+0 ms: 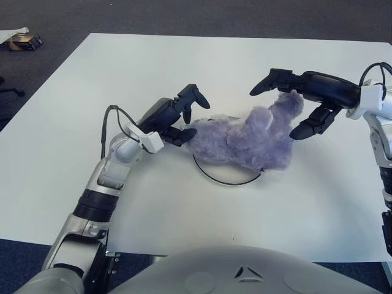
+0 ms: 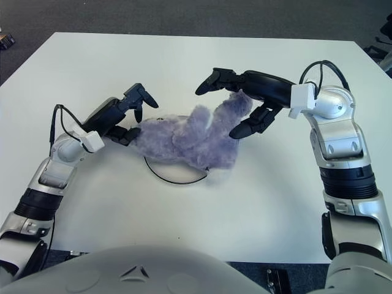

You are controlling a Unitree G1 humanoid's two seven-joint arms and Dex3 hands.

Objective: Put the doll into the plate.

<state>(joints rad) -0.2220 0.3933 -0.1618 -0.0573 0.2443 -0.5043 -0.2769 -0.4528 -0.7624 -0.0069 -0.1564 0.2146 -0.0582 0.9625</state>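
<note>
Left eye view showed the doll point(image 1: 245, 138) lying across the plate point(image 1: 211, 174), so the task looked all but done; what seemed left was drawing both hands clear. The doll covered most of the plate, with its far end reaching past the rim on the right and only the near arc of the rim showing beneath it and a short stretch of the far arc above it.

The left hand point(image 1: 174, 115) sat at the doll's left end, fingers point(image 1: 195, 95) nearly closed, the lower ones touching the fur. The right hand point(image 1: 306, 101) hovered at the doll's right end, fingers released, one arched above it and one beside it.

The doll was soft, shaggy lilac plush, lumpy and limp. The plate read as a thin dark ring, flat on the smooth white counter point(image 1: 184, 61).
</note>
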